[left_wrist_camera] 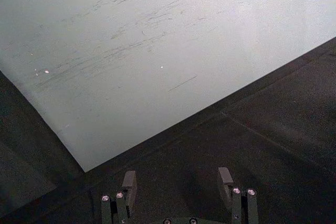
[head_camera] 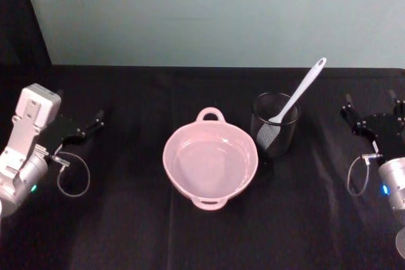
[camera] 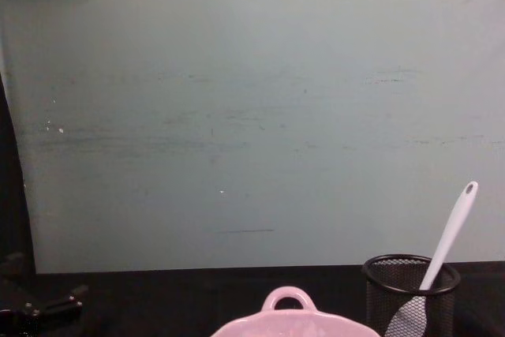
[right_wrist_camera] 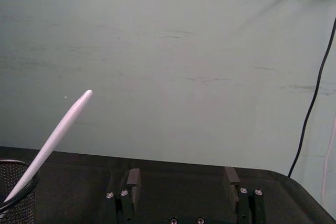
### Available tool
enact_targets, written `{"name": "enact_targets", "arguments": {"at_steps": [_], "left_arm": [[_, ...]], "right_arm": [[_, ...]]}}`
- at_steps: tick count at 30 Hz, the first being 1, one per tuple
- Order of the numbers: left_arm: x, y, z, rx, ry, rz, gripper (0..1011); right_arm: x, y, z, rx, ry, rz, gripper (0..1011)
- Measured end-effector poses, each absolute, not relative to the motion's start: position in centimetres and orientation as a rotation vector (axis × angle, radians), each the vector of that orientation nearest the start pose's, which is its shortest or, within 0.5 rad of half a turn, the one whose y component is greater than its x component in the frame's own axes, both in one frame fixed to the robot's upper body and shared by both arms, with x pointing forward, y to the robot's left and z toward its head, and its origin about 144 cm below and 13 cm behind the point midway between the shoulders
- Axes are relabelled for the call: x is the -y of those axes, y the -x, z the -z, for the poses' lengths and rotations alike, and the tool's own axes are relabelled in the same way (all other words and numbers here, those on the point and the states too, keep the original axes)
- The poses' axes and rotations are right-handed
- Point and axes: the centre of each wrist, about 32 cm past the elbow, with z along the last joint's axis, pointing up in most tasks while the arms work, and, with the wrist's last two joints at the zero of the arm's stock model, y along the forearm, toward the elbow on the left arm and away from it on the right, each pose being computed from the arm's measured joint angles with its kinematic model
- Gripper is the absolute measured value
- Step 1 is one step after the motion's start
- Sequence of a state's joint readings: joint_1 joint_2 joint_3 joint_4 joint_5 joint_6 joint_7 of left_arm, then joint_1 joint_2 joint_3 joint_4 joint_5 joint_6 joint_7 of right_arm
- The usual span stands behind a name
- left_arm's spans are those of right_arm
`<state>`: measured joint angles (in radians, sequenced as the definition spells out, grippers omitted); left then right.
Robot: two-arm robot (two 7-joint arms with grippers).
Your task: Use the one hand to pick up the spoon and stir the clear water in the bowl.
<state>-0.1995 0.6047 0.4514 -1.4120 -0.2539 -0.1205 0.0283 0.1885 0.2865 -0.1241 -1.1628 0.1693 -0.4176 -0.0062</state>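
The pale pink bowl (head_camera: 169,167) sits mid-table with a loop handle on its far rim; its top edge also rises in the chest view as bowl (camera: 289,320). Right of it, the white spoon (head_camera: 302,92) stands blade-down in a black mesh cup (head_camera: 276,132) and leans to the right, also seen as spoon (camera: 452,230) and spoon (right_wrist_camera: 52,140). My left gripper (head_camera: 98,118) rests open at the far left, well away from the bowl, its fingers (left_wrist_camera: 129,183) empty. To the right of the cup my right gripper (head_camera: 370,102) is open, with nothing between its fingers (right_wrist_camera: 133,179).
A black cloth (head_camera: 126,232) covers the table, and a pale green wall (camera: 252,116) stands close behind it. The mesh cup (camera: 410,293) stands almost against the bowl's right side. A black cable (right_wrist_camera: 310,114) hangs down the wall at the right.
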Motion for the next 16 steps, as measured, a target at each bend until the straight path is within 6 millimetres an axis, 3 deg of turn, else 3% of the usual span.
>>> {"name": "enact_targets", "arguments": {"at_steps": [16], "left_arm": [[-30.97, -48.86, -113.98, 0.285, -0.304, -1.248, 1011]], "right_arm": [[31.12, -50.03, -109.05, 0.246, -0.036, 1.526, 1004]]}}
